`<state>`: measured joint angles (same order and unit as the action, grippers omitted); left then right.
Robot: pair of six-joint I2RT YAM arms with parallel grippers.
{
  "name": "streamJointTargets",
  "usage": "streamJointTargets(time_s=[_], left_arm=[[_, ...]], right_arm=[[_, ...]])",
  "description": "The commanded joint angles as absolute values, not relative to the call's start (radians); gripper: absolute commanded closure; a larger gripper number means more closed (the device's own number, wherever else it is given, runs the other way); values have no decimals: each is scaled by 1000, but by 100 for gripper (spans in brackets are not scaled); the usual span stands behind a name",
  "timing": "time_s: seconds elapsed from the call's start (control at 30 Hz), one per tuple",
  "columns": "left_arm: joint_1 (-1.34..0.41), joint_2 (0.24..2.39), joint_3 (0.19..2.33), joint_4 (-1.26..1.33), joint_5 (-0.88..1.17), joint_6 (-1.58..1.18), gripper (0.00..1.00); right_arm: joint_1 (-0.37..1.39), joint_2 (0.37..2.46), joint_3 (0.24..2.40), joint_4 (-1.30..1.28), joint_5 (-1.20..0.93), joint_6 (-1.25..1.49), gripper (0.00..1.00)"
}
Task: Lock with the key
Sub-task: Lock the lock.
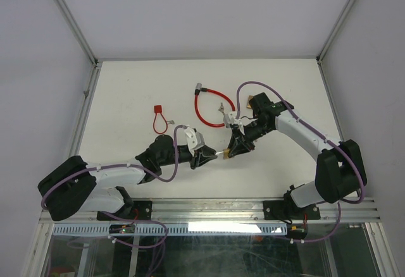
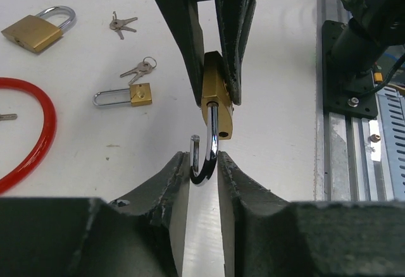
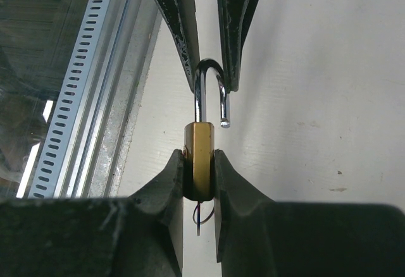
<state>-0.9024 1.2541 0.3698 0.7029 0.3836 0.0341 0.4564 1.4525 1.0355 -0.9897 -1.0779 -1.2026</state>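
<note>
From above, the padlock [image 1: 224, 154] hangs in the air between the two arms, near the table's front edge. The left gripper [image 1: 212, 157] and right gripper [image 1: 233, 150] meet on it. Its long axis runs across from one gripper to the other, with the bow toward the left arm.

In the left wrist view, the left fingers [image 2: 180, 169] pinch the bend of the shackle [image 2: 212, 131], which points at this camera. The right gripper [image 2: 218, 93] clamps the brass body. Keys [image 2: 138, 69] lie on the table beside a second small padlock [image 2: 140, 93] (another shows in the held one).

In the right wrist view, the right fingers [image 3: 174, 169] squeeze the body edge-on, with the shackle pointing away. Its free leg [image 3: 224, 116] hangs clear of the body, so the lock is open.

I judge the step to be closing the shackle. The next move calls for turning the free leg over its hole, then pressing straight along the long axis.
</note>
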Motion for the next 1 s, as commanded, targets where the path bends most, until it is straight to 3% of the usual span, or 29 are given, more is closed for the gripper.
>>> streamJointTargets(time_s=[0.0,0.13,0.8,0.87,0.97], left_arm=[[-905,1276,425,761,461,-2,83],[-904,1278,436,742,494,-40,100],[-904,1307,450,797,599,-168,100],[-904,1295,439,794,574,-159,81],[-904,1277,427,783,548,-147,66]], right_arm=[[462,1402,1046,-966,-1137,-1206,100],[463,1398,1042,-957,-1131,-1203,100],[463,1378,1014,-947,-1145,-1254,100],[462,1378,1017,-954,-1148,-1262,100],[462,1378,1020,-964,-1153,-1271,100]])
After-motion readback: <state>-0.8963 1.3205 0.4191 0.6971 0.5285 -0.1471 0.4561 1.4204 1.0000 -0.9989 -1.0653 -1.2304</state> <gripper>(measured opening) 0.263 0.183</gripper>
